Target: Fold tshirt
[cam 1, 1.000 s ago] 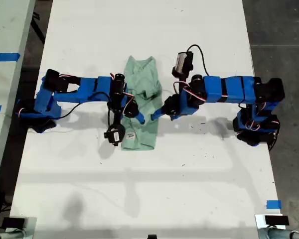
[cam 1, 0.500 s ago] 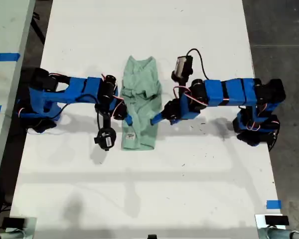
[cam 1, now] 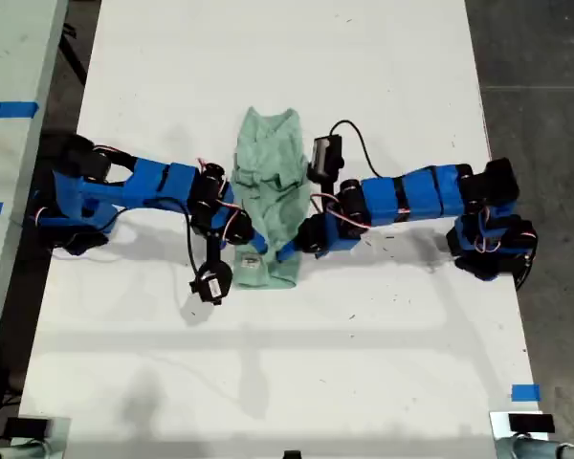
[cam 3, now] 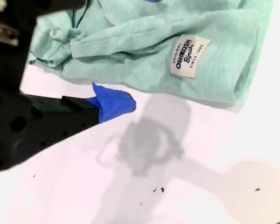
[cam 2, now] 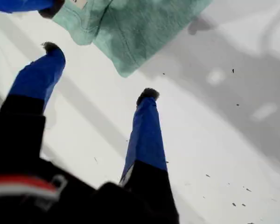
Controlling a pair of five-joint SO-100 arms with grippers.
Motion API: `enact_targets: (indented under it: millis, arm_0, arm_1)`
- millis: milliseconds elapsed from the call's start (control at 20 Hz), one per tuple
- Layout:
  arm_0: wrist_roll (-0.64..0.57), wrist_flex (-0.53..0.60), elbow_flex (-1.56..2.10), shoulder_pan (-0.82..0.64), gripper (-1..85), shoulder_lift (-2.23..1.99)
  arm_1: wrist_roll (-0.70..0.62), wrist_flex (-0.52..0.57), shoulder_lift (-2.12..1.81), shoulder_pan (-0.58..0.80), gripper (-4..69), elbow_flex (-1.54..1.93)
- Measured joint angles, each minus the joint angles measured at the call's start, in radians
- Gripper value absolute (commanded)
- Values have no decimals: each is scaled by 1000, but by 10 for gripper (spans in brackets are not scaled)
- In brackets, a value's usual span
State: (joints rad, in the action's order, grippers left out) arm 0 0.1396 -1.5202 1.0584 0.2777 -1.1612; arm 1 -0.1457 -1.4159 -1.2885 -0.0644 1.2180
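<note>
The tshirt (cam 1: 271,191), pale mint green, lies as a narrow bunched strip in the middle of the white table (cam 1: 287,363); its white tag (cam 3: 190,55) faces up near one end. My first gripper (cam 2: 99,71), on the arm at the exterior view's right, is open just short of a corner of the tshirt (cam 2: 130,32), holding nothing; it shows in the exterior view too (cam 1: 287,252). My second gripper (cam 1: 247,245), on the arm at the exterior view's left, is at the shirt's edge beside the tag. Only one blue finger (cam 3: 114,103) shows clearly, on the table beside the cloth.
The table's long edges run down both sides of the exterior view, with dark floor (cam 1: 545,76) beyond at the exterior view's right. A second pale surface with blue tape (cam 1: 8,109) stands at the exterior view's left. Cables loop over both arms.
The first arm has stretched toward the exterior view's left and lowered to the shirt's near corner. The second gripper, which had pulled off the shirt, has come back to the edge by the tag.
</note>
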Motion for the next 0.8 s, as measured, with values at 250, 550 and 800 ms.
enact_targets:
  millis: [250, 550, 800]
  arm_0:
    - [0, 61, 0, 12, 279, 107]
    - [0, 98, 0, 12, 273, 175]
    - [-11, 138, -3, 11, 248, 258]
  arm_1:
    - [-2, 32, 199, 0, 307, -107]
    - [-14, 37, 310, 0, 307, -186]
    - [-18, 60, 353, 0, 276, -186]
